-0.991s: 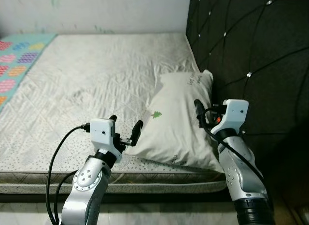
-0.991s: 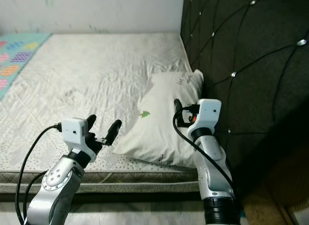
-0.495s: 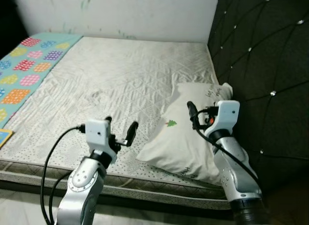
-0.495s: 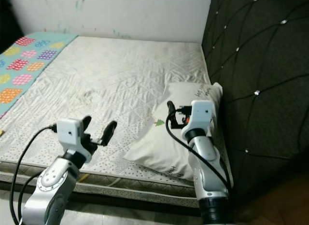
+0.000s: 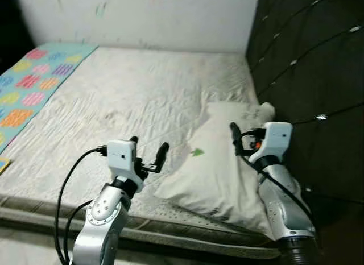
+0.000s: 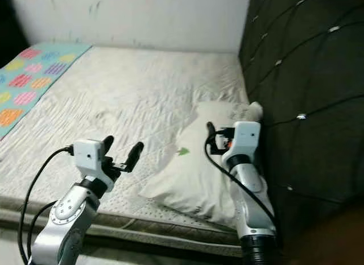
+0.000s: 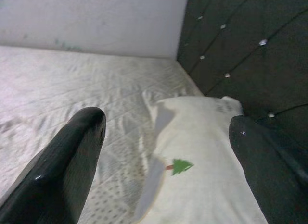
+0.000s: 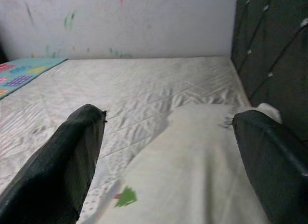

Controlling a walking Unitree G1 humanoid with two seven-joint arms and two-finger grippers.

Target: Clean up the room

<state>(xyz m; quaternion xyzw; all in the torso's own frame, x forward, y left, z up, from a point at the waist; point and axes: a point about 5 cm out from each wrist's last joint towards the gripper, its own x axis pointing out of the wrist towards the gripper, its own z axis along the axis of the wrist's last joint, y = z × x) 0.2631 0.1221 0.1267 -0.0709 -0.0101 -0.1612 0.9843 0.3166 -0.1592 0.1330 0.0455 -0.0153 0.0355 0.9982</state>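
Note:
A white pillow with a small green tree print lies on the bed's right side, against the headboard. My left gripper is open and hovers over the mattress near the bed's front edge, just left of the pillow. The left wrist view looks between its fingers at the pillow. My right gripper is open above the pillow's right part, close to the headboard. Its fingers frame the pillow, with nothing held between them.
The quilted white mattress stretches back to a white wall with paint marks. A dark tufted headboard rises on the right. A colourful patterned cover lies on the bed's far left. A strip of floor shows below the bed's front edge.
The whole picture has shifted, so the camera has moved; more of the colourful cover shows on the left. Both grippers keep the same open pose by the pillow.

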